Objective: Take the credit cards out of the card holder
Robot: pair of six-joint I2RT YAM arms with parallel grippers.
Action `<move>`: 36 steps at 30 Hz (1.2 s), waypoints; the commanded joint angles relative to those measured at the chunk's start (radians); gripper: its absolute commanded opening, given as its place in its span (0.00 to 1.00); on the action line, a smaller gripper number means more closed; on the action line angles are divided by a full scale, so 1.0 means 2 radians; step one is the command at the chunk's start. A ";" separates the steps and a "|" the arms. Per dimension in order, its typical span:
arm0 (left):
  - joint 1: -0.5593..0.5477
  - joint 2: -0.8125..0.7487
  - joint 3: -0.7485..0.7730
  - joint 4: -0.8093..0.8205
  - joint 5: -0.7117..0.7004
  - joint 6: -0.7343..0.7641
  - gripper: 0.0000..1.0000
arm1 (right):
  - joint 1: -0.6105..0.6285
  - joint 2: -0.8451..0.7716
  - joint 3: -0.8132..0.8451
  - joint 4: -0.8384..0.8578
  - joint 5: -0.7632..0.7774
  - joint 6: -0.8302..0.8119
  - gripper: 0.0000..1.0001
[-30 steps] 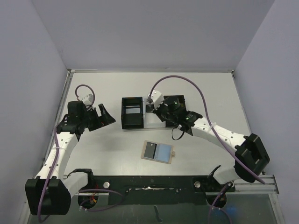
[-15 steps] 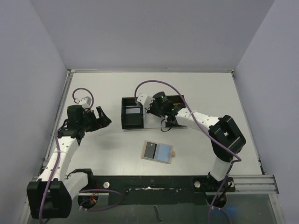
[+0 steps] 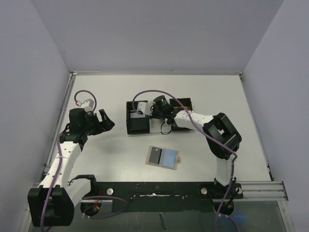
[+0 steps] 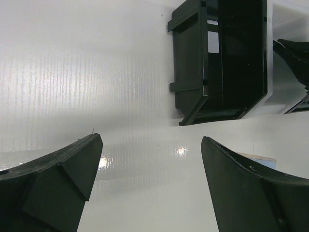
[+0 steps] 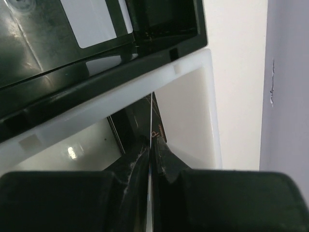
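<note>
White table top (image 3: 217,96) with pale purple walls (image 3: 145,34) around it. A black tray (image 3: 136,129) sits on it. The right gripper (image 5: 151,147) hangs right over the tray. Its fingers are pressed together on a thin credit card (image 5: 152,116), which shows edge-on.

I think the job now is to drop this card into the tray. To do it well, keep the card straight over one box of the tray, go down low, and only then let go, so it does not bounce out.

The card holder (image 3: 163,157) lies open on the near side of the tray, well apart from both grippers. The left gripper (image 4: 152,142) waits to the left of the tray, fingers wide apart, holding nothing.
</note>
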 commanded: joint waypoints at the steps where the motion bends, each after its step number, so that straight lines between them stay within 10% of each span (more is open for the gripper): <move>1: 0.002 -0.006 0.006 0.033 0.006 0.009 0.84 | -0.009 0.018 0.034 -0.003 -0.012 -0.043 0.04; 12: 0.002 0.002 0.007 0.034 0.015 0.012 0.84 | -0.021 0.029 0.059 -0.070 -0.068 -0.031 0.27; 36: 0.002 0.013 0.008 0.033 0.022 0.013 0.83 | -0.028 -0.048 0.041 0.014 -0.070 0.103 0.36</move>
